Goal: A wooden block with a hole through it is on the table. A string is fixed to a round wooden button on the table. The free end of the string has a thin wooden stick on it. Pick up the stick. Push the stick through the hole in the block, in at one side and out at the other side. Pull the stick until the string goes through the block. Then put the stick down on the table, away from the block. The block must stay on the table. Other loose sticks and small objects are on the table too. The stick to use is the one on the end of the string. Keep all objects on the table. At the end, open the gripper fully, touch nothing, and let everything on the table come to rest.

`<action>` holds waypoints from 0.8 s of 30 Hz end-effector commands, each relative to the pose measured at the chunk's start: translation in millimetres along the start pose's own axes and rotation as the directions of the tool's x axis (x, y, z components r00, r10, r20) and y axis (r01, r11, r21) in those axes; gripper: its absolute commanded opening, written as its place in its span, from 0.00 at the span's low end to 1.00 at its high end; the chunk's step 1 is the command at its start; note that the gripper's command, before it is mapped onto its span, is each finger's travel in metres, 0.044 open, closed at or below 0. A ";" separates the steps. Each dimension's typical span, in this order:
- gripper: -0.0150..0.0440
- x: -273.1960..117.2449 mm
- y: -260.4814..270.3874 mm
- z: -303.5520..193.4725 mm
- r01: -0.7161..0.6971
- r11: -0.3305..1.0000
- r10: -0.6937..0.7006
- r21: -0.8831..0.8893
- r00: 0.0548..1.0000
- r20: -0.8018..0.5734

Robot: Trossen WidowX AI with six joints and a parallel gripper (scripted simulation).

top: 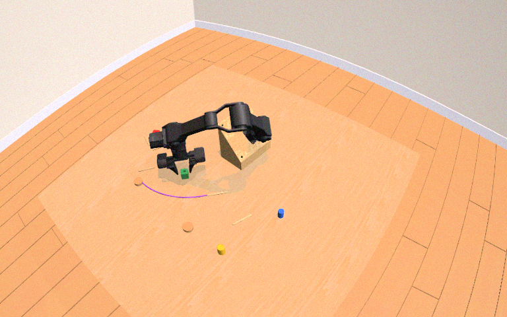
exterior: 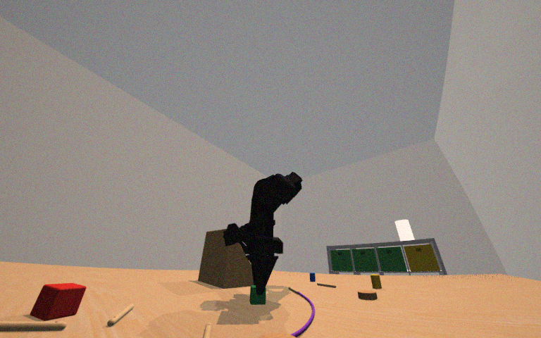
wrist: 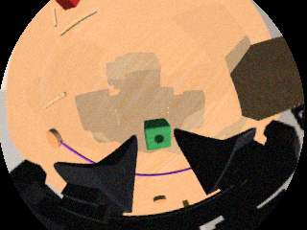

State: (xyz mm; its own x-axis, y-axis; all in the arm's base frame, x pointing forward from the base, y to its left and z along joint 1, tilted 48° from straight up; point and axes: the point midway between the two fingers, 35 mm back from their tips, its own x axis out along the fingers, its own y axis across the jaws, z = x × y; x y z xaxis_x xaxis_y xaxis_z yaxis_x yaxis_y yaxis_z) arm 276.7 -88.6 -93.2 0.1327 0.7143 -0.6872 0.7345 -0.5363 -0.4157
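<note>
The pale stick (top: 217, 193) lies on the table at the end of the purple string (top: 183, 197) (exterior: 313, 313) (wrist: 163, 174); a finger hides it in the wrist view. The string curves to the round button (top: 138, 181) (wrist: 54, 138). The wooden block (top: 232, 149) (exterior: 223, 258) (wrist: 269, 81) stands beside the arm, with small dark spots on its top; I cannot make out the passage through it. My gripper (top: 183, 172) (wrist: 155, 133) points down, partly open, its fingertips on either side of the green cube (top: 184, 174) (exterior: 257, 299) (wrist: 157, 135), with gaps showing in the wrist view.
A loose stick (top: 241, 219) (exterior: 326, 285), second button (top: 187, 226) (exterior: 367, 296), blue cylinder (top: 280, 213) (exterior: 312, 277) and yellow cylinder (top: 220, 249) (exterior: 375, 281) lie beyond the string. Several loose sticks and a red block (top: 156, 131) (exterior: 59, 301) are on the other side.
</note>
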 end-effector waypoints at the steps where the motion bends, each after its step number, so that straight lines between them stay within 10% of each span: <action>1: 0.65 3.1 -1.3 1.5 0.005 1.000 -0.005 0.012 1.000 -0.005; 24: 0.25 0.6 -0.8 1.0 0.003 1.000 -0.003 0.004 1.000 0.000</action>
State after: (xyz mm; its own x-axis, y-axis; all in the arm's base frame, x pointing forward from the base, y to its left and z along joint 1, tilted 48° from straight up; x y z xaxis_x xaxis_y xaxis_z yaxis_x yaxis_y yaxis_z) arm 275.5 -87.3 -94.5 0.1306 0.7162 -0.6855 0.7323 -0.5358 -0.4203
